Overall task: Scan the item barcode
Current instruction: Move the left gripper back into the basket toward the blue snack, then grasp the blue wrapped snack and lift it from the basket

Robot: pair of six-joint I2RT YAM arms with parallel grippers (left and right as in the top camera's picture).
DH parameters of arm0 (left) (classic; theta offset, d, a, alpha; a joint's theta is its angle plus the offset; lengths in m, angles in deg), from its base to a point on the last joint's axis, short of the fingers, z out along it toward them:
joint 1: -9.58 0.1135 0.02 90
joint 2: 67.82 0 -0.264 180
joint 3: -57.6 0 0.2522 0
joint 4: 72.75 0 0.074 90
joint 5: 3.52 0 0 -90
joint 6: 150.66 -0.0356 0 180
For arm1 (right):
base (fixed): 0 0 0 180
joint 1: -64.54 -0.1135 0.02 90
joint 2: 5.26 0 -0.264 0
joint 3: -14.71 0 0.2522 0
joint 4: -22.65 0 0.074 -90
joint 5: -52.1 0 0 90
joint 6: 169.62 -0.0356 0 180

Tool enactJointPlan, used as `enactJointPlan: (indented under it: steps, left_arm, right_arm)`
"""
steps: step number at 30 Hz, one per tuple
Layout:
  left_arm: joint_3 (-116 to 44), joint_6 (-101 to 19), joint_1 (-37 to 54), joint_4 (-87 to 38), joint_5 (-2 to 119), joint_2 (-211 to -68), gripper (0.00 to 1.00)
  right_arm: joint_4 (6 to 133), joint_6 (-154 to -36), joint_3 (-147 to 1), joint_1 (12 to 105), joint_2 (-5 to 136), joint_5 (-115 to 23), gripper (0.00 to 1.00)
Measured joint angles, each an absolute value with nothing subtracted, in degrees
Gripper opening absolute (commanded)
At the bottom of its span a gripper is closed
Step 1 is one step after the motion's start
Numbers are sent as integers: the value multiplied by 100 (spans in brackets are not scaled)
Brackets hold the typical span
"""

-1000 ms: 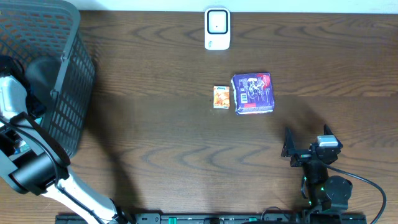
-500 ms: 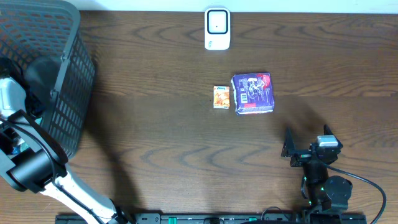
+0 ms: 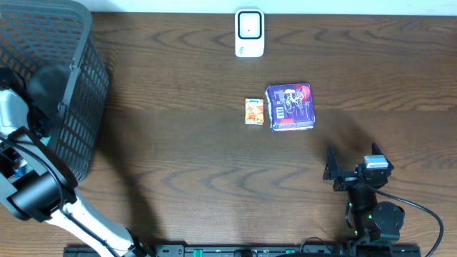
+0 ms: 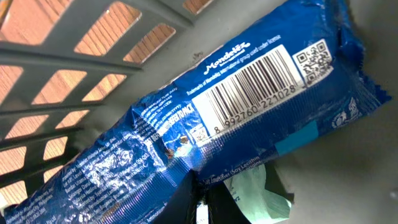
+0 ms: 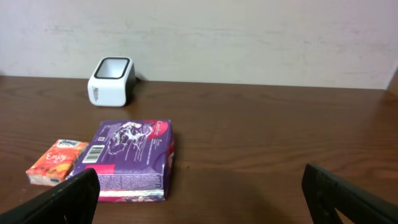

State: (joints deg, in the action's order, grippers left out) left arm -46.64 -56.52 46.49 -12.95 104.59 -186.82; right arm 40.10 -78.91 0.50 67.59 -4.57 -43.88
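Pinching the crinkled blue foil packet in the clenched left end effector inside the dark mesh basket, lift clear of its rim, spare the white barcode panel, then present it to the small white scanner beyond the released right end effector.

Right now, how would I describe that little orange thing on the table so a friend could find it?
On the brown wooden table, find the white scanner at the far edge, then the purple box nearer the middle. The orange pack lies right beside that box, on the side toward the basket; it is much smaller and the only orange thing there.
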Motion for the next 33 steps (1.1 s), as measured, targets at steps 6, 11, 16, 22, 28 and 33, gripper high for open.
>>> enactJointPlan:
  steps: [6, 11, 16, 22, 28, 33]
  left_arm:
    - [-4653, -5639, 4430, -1330, 9963, -18367, 7]
    - [-4651, -5630, 3989, -1645, 9270, -17746, 7]
    - [-4651, -5621, 3711, -1741, 8975, -17541, 25]
    - [-4651, -5613, 3716, -1715, 8934, -17672, 63]
    - [-4651, -5619, 3716, -1426, 8894, -17921, 63]
    - [-4651, -5836, 3716, -1254, 8608, -18240, 64]
  right_arm:
    - [4010, -7891, 50, 6759, -457, -4388, 99]
    - [4008, -7891, 50, 6759, -457, -4388, 99]
    - [4008, -7891, 50, 6759, -457, -4388, 99]
    - [4010, -7891, 50, 6759, -457, -4388, 99]
    - [4008, -7891, 50, 6759, -457, -4388, 99]
    - [4008, -7891, 50, 6759, -457, -4388, 99]
